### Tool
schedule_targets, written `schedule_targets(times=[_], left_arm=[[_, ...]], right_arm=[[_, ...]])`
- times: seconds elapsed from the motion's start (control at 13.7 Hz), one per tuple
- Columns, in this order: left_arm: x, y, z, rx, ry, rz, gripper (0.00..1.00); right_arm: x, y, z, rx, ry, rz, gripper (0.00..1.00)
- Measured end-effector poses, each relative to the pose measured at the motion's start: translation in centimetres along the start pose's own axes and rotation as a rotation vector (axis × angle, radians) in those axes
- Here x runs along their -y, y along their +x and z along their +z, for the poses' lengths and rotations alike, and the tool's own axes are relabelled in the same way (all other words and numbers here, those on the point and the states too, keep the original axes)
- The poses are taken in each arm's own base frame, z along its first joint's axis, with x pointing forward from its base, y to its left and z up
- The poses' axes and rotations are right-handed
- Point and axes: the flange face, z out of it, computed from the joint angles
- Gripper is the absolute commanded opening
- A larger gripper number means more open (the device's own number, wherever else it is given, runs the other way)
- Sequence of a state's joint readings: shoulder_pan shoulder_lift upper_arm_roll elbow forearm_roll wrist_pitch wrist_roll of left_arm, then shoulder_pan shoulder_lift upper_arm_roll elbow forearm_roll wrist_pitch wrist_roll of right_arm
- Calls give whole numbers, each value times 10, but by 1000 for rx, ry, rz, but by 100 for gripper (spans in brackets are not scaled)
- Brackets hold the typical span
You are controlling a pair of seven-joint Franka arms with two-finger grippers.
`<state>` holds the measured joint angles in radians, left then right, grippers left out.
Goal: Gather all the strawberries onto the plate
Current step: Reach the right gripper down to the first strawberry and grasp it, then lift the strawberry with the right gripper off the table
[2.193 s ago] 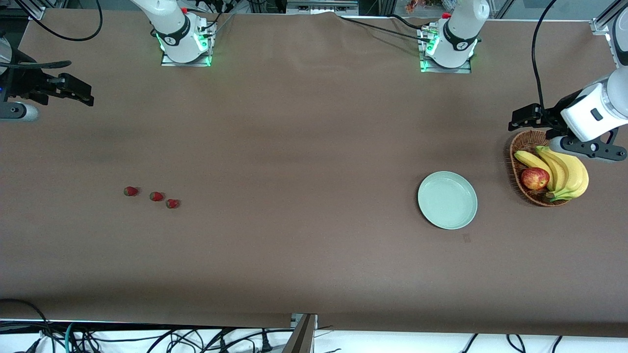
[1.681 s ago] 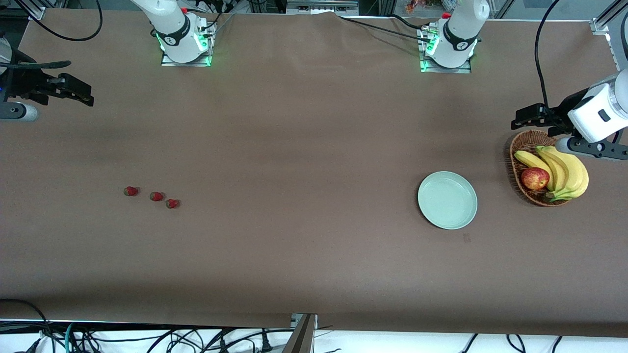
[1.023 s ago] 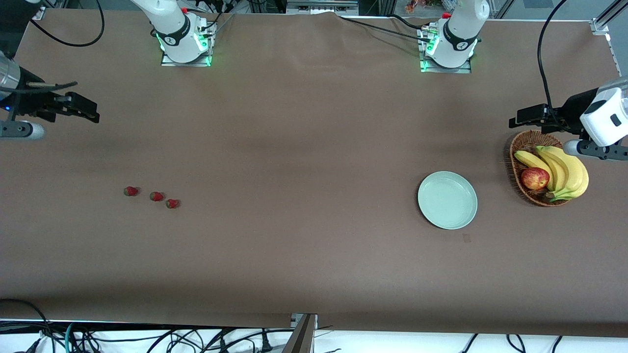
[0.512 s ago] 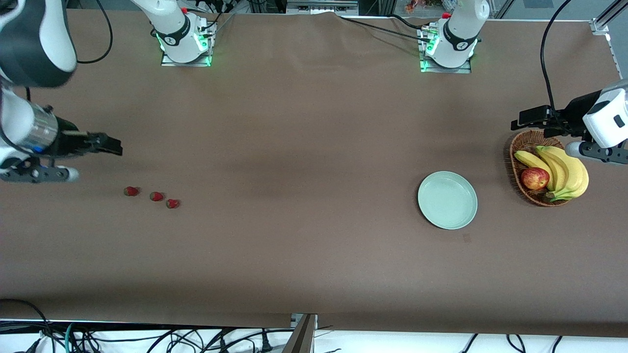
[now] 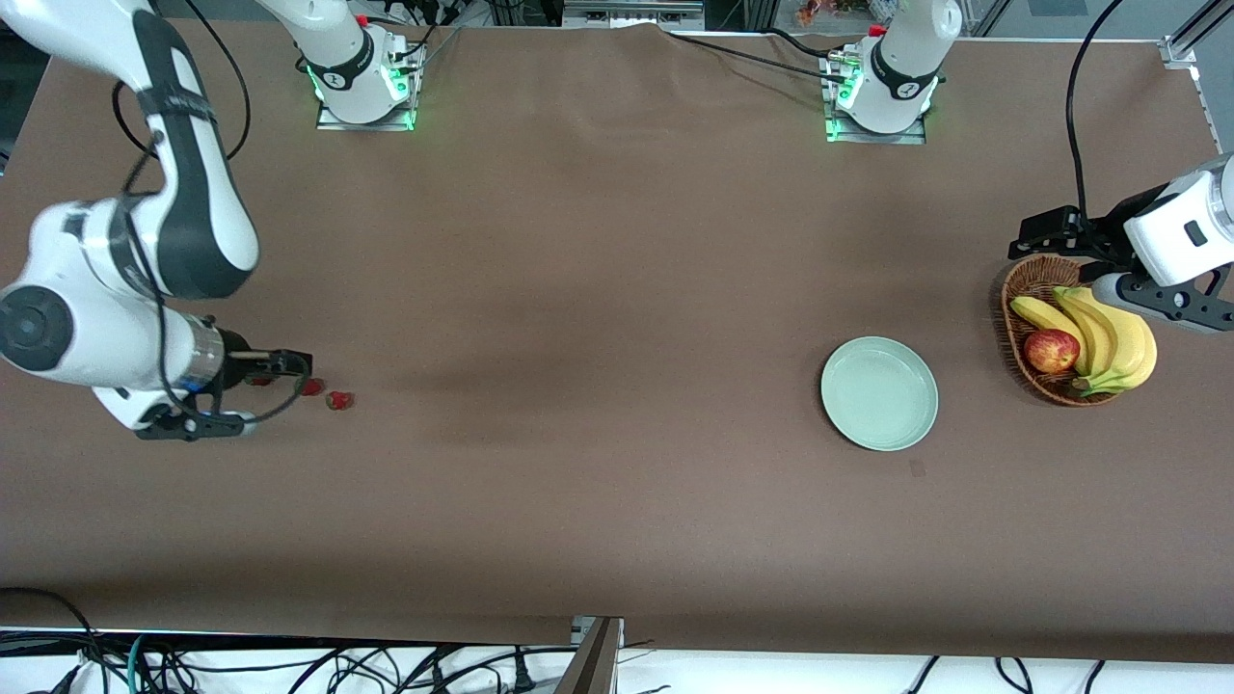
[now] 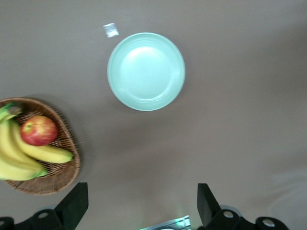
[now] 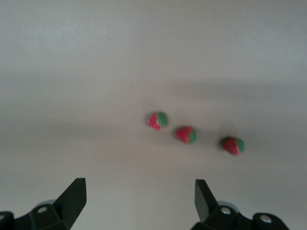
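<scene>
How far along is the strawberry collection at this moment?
Nothing is done: the plate holds no berries. In hand: the right gripper, open, hangs over the three strawberries on the table toward the right arm's end. The left gripper, open, waits above the basket. All three pickups and transfers remain.

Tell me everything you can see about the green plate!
The plate is round, shallow and pale mint green, with a low raised rim and a smooth, plain surface. It looks like plastic or glazed ware. It lies flat on the brown table, has nothing in it, and sits apart from the wicker basket of fruit beside it. Nothing touches it.
</scene>
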<state>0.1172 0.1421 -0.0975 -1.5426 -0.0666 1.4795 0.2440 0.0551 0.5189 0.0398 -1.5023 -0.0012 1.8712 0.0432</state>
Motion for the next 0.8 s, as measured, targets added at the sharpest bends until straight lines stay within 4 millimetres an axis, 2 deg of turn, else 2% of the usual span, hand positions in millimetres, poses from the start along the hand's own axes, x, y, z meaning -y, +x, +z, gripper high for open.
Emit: schedule_targets(times=[0.22,0.37,0.66,0.8], left_arm=[[-16,8,-4,-28,73,59,100],[-19,8,-2,-19,71,79,100],[-18,2,2,16,3,-61,100],[-11,2,0,1,4,6,100]], right_arm=[[2,19,50,-27,4,-2,100],[2,27,81,-57,6,-1,100],[2,22,130,-94,7,-20,100],[2,19,145,-101,7,-25,100]])
